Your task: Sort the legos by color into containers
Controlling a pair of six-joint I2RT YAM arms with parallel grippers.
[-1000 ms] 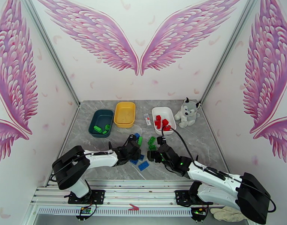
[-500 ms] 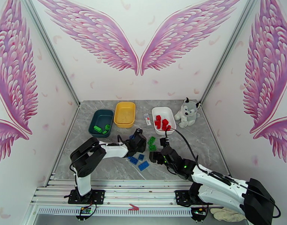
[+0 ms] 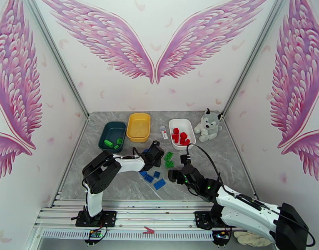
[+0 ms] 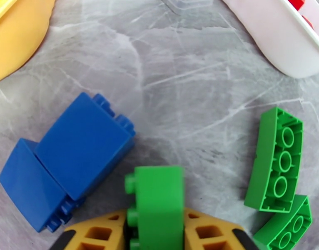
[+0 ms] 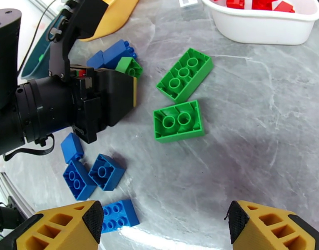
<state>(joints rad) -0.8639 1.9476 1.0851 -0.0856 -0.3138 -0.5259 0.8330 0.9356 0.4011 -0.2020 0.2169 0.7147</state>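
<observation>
Top external: red legos (image 3: 180, 137) in white tray (image 3: 182, 123), green (image 3: 111, 143) in teal tray (image 3: 113, 129)

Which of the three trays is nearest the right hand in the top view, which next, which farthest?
From the right hand:
1. white tray, ahead, slightly right.
2. yellow tray, ahead-left.
3. teal tray, far left.

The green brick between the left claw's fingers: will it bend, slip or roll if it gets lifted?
Probably stiff: the green brick has crisp moulded edges and studs, and the left claw pinching it leaves no dent. Likely light, if hollow like the upturned green bricks beside it. Its glossy sides might slip, but flat faces shouldn't roll.
</observation>
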